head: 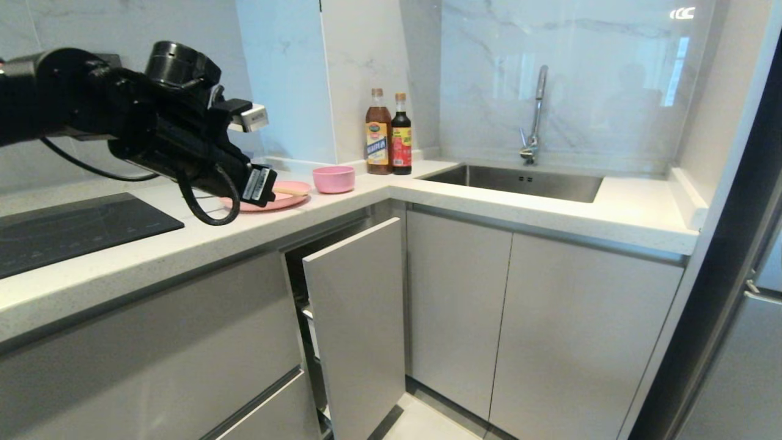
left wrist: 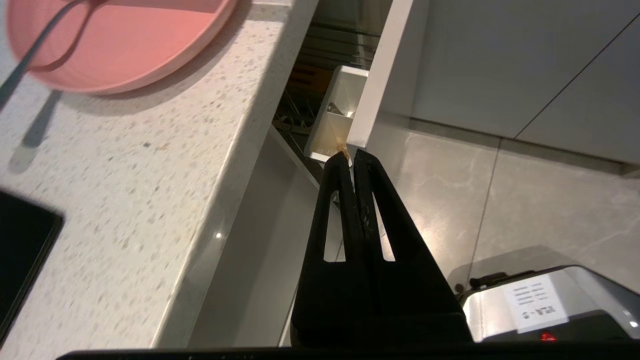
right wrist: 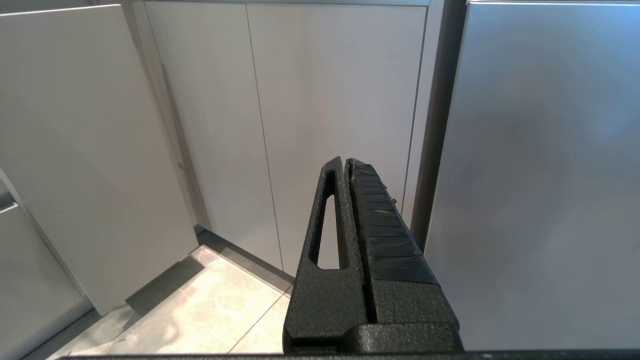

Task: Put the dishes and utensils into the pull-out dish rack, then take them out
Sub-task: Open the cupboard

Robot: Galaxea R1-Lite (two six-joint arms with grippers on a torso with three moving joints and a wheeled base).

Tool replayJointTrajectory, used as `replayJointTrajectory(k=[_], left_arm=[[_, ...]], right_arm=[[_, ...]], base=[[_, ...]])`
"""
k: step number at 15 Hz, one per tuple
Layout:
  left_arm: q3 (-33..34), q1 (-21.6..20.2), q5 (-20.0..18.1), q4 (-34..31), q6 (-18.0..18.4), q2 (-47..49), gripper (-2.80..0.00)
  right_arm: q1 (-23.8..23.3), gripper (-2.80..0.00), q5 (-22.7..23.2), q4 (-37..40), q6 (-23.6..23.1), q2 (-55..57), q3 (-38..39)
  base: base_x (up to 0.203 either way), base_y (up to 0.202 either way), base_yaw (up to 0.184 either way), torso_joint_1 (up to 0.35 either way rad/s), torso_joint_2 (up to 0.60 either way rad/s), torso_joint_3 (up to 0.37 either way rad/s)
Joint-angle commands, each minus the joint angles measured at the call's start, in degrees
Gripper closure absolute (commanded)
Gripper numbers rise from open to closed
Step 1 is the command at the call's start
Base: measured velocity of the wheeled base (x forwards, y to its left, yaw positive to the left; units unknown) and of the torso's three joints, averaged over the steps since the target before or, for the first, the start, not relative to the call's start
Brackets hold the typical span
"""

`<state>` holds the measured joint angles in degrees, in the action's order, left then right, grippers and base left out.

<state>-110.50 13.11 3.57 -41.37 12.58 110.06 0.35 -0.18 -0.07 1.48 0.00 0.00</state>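
White counter with pink plate; left pincer clenched, empty, above.

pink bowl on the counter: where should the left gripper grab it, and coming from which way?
Judgement: pinch the rim of the pink bowl from above, one finger inside, one outside. It stands upright, mouth open, and the wall looks too wide to span. Take the near rim: bottles stand close behind and the pink plate lies on its left. The left gripper is shut and must open first.
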Motion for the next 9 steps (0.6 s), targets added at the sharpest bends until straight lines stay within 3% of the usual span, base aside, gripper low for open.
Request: replayJointTrajectory(k=[1, 7, 9], left_arm=[[-0.16, 0.42, 1.07, -0.01, 0.53, 3.42, -2.80], [-0.24, 0.50, 0.66, 2.06, 0.08, 6.39, -2.80], [-0.24, 0.82, -1.35, 2.95, 0.15, 7.35, -2.80]], right_arm=[[0.00, 0.00, 0.01, -0.01, 0.02, 0.00, 0.08], [0.00, 0.00, 0.01, -0.01, 0.02, 0.00, 0.09], [0.00, 0.00, 0.01, -0.01, 0.02, 0.00, 0.09]], base=[[0.000, 0.000, 0.000, 0.000, 0.00, 0.000], [0.000, 0.000, 0.000, 0.000, 0.00, 0.000], [0.000, 0.000, 0.000, 0.000, 0.00, 0.000]])
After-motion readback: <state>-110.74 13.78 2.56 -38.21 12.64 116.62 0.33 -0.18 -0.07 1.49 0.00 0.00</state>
